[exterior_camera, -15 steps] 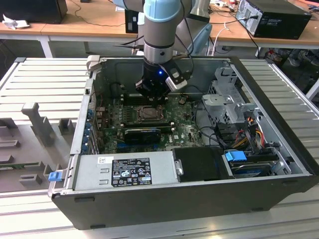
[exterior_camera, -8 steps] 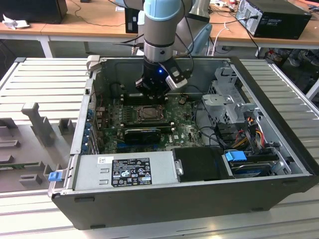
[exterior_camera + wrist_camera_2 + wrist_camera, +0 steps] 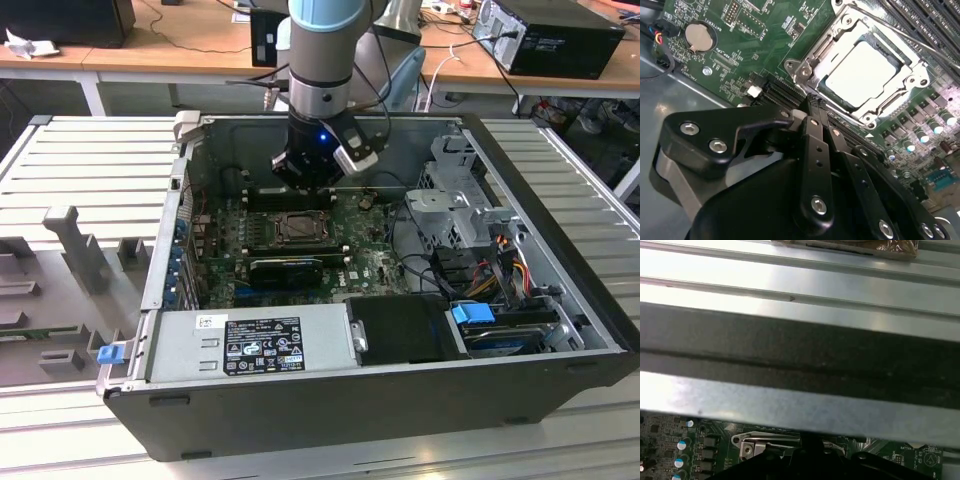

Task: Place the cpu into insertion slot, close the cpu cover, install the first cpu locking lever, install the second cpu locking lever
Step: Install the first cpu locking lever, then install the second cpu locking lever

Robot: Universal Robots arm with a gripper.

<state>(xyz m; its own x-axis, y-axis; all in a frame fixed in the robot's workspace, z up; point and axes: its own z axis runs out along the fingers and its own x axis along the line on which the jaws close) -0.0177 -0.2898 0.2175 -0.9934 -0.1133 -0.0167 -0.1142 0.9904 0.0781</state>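
The jaws [image 3: 812,102] are drawn together to a narrow, near-closed tip and hold nothing, judging by the second wrist view. Just ahead of that tip lies the slot [image 3: 865,75], with the cpu [image 3: 860,70] already seated flat in it and the cover [image 3: 840,37] lying down around the pale face. A thin lever [image 3: 900,35] runs along the slot's far side, beyond the jaws. In the exterior view the gripper [image 3: 305,185] hangs inside the case [image 3: 560,300], just behind the slot [image 3: 300,228].
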